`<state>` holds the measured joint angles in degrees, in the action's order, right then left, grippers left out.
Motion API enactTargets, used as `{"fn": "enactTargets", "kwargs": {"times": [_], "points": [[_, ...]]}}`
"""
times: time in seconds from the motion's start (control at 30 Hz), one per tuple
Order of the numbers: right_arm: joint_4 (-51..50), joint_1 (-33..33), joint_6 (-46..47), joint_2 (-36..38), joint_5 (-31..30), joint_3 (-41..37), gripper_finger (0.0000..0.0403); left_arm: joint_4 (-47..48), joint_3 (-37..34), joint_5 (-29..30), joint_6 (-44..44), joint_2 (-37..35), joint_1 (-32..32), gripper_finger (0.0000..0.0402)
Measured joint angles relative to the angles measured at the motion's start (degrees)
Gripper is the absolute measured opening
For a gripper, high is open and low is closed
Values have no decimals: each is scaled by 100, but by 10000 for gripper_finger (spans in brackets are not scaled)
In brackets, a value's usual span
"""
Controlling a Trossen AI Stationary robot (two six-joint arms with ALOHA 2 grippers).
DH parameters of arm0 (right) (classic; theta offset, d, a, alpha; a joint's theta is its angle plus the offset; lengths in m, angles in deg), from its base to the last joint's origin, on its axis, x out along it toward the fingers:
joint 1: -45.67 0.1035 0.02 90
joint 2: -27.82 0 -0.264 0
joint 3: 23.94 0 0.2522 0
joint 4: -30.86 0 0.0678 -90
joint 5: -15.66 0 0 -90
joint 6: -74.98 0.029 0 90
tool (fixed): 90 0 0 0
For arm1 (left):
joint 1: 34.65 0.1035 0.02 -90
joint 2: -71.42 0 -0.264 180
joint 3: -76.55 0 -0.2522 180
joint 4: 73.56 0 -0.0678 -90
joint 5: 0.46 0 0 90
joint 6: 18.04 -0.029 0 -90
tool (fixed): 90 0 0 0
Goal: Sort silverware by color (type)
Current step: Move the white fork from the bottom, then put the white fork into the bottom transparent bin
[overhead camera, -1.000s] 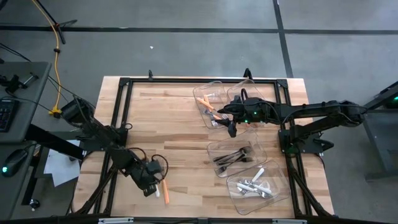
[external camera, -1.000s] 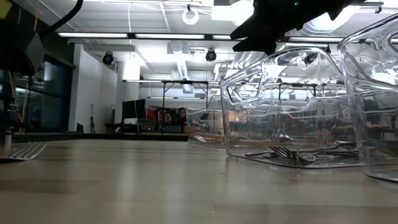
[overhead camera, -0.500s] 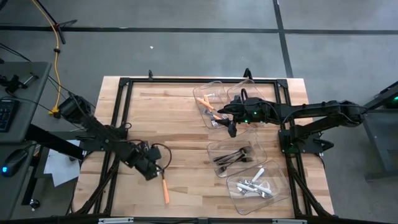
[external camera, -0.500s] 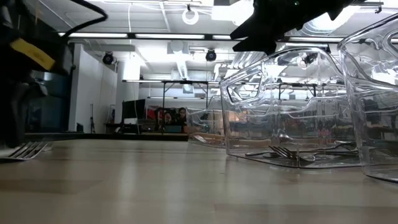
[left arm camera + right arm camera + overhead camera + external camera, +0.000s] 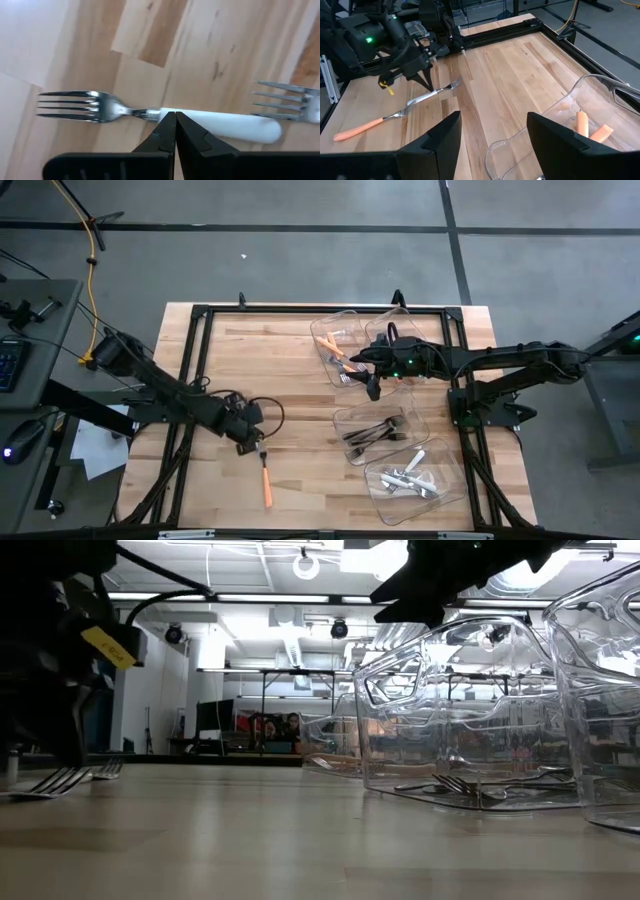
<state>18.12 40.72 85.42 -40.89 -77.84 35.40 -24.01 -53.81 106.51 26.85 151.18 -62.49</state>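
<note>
A white-handled fork [image 5: 220,125] lies flat on the wooden table, and my left gripper [image 5: 175,117] stands over it, shut and pointing steeply down. An orange-handled fork [image 5: 266,480] lies just nearer the table's front edge; its tines [image 5: 285,100] show beside the white handle's end. In the right wrist view both forks, white [image 5: 434,91] and orange [image 5: 357,130], lie below my left gripper [image 5: 428,82]. My right gripper [image 5: 364,372] hangs open above the clear bins at the far right, holding nothing. My left gripper's shut fingertips meet the white fork's handle at its neck end [image 5: 167,114], coming from above at a steep slant, across the fork. Nothing is pinched between the fingers. The fork lies flat on the table. Whether the tips press on it or only stand against it, I cannot tell.
Several clear bins stand on the right half: one with orange-handled pieces [image 5: 338,345], one beside it [image 5: 400,330], one with dark metal pieces [image 5: 375,430], one with white-handled pieces [image 5: 415,475]. A black frame [image 5: 200,315] rims the table. Bare wood lies in the middle.
My left gripper has moved from near the front edge toward the far edge and a little to the right, turning as it went, and has stayed shut. The orange fork it stood beside now lies fully uncovered. In the low view a second fork head now shows beside the first.
</note>
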Motion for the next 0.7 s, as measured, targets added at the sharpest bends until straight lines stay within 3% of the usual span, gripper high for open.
{"fn": "enactTargets", "kwargs": {"times": [0.17,0.4,0.57,0.7], "points": [[0,0,0,0,0,2,210,62,0,10,-59,-374,148,0],[-14,0,0,0,0,0,210,112,7,13,253,-1498,292,0],[-48,2,0,0,-64,0,210,347,17,198,1746,-2049,465,2],[-46,2,0,0,-250,0,210,692,17,364,3029,-2061,545,21]]}}
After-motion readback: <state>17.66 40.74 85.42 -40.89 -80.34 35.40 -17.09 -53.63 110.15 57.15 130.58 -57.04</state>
